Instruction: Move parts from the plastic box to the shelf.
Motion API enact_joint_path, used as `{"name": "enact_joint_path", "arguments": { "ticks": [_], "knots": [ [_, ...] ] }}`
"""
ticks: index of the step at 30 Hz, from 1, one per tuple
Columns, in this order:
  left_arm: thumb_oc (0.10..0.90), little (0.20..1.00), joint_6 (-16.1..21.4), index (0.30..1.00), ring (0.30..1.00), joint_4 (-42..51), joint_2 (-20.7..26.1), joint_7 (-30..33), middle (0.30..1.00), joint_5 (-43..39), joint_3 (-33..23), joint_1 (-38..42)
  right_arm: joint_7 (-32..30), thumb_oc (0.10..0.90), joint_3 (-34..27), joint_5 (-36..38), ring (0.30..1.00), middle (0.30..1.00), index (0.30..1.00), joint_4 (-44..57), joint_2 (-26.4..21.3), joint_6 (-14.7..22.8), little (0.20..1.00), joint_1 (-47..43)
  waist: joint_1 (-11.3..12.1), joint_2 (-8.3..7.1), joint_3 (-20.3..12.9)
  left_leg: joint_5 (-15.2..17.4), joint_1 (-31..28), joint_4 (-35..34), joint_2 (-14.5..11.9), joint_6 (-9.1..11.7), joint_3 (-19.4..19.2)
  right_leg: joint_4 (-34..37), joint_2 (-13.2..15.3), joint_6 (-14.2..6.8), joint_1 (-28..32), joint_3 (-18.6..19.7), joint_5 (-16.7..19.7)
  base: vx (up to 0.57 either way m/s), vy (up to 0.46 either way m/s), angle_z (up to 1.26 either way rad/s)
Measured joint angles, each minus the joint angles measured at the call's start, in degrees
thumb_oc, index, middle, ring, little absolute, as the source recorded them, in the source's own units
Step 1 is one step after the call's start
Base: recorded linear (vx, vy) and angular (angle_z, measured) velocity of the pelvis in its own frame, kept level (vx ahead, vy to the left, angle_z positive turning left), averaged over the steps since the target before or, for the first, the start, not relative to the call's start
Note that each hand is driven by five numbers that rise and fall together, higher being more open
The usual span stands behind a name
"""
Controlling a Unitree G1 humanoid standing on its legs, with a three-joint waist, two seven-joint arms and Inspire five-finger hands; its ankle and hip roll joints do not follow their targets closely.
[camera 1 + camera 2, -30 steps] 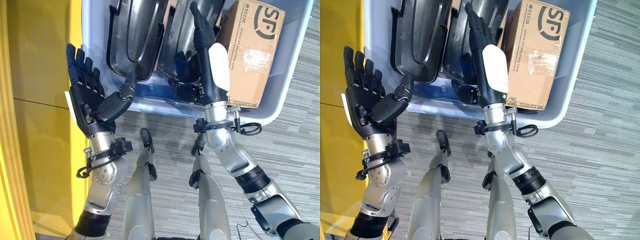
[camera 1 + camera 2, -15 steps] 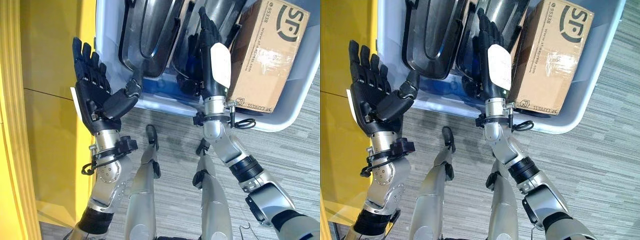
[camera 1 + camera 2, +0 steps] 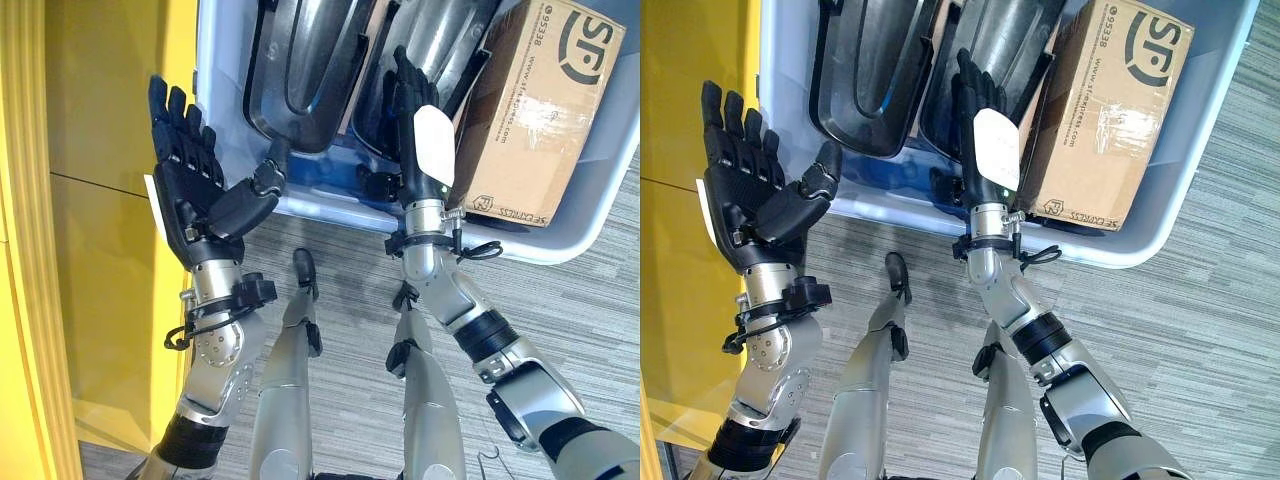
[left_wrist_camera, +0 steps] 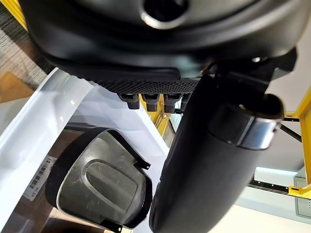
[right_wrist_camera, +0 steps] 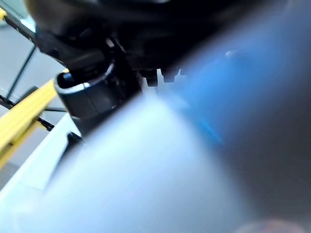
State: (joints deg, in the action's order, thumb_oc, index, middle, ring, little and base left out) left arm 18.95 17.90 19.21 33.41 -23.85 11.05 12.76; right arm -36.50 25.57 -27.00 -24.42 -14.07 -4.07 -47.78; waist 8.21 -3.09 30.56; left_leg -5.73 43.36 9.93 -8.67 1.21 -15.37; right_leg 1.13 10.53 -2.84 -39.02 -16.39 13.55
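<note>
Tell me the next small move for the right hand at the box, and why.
Probably curl the right hand round the black part it lies against in the plastic box. Its fingers are straight, reaching over that part, gripping nothing. The left hand waits open outside.

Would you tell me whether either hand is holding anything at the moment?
The left hand is open and empty; the right hand reaches into the plastic box, grip unclear.
</note>
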Motion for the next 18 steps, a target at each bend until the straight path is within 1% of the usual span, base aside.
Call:
{"name": "enact_joint_path", "arguments": {
  "ticks": [8,14,15,16,17,18],
  "knots": [
    [0.900,1.000,0.2,1.000,1.000,0.0,0.2,-0.2,1.000,-0.1,0.1,-0.1,-1.7,0.900,0.8,0.0,1.000,1.000,1.000,-3.5,0.7,0.0,1.000,-2.0,-0.1,0.07,0.0,0.0,0.0,0.3,-0.1,0.0,0.1,-0.2,0.2,0.0,0.0,0.1,0.0,0.00,0.000,0.00],
    [0.900,1.000,0.5,1.000,1.000,0.0,0.2,-0.4,1.000,-0.1,0.1,-0.2,-2.3,0.900,1.1,0.0,1.000,1.000,1.000,-8.4,2.5,0.0,1.000,-4.5,-0.1,0.15,-0.1,0.0,0.0,0.7,-0.1,0.0,0.1,-0.5,0.3,0.2,-0.1,0.3,-0.1,0.00,0.000,0.00],
    [0.900,1.000,0.5,1.000,1.000,0.0,0.2,-0.4,1.000,-0.2,0.1,-0.2,-2.5,0.727,1.2,0.0,0.758,0.758,0.758,-9.9,2.6,0.1,0.758,-5.1,-0.1,0.16,-0.1,-0.1,0.0,0.7,-0.1,0.0,0.1,-0.5,0.3,0.2,-0.1,0.4,-0.1,0.00,0.000,0.00],
    [0.900,1.000,0.7,1.000,1.000,0.0,0.2,-0.6,1.000,-0.2,0.1,-0.3,-2.5,0.625,1.5,0.0,0.616,0.616,0.616,-10.3,2.6,0.0,0.616,-5.3,-0.1,0.19,-0.1,-0.1,0.0,0.7,-0.1,0.0,0.1,-0.6,0.4,0.1,-0.1,0.4,-0.3,0.00,0.000,0.00],
    [0.900,1.000,1.0,1.000,1.000,0.0,0.2,-0.8,1.000,-0.3,0.1,-0.5,-2.7,0.420,1.8,0.0,0.327,0.327,0.327,-11.1,2.6,0.1,0.327,-5.8,-0.2,0.21,-0.1,-0.2,0.0,0.7,-0.1,0.0,0.2,-0.7,0.4,0.1,-0.2,0.4,-0.3,0.00,0.000,0.00],
    [0.900,1.000,1.0,1.000,1.000,0.0,0.2,-0.9,1.000,-0.3,0.1,-0.5,-2.9,0.400,1.9,0.0,0.300,0.300,0.300,-11.7,2.6,0.2,0.300,-6.3,-0.2,0.23,-0.1,-0.2,0.0,0.7,-0.1,0.0,0.2,-0.8,0.4,0.1,-0.2,0.4,-0.3,0.00,0.000,0.00]
  ]
}}
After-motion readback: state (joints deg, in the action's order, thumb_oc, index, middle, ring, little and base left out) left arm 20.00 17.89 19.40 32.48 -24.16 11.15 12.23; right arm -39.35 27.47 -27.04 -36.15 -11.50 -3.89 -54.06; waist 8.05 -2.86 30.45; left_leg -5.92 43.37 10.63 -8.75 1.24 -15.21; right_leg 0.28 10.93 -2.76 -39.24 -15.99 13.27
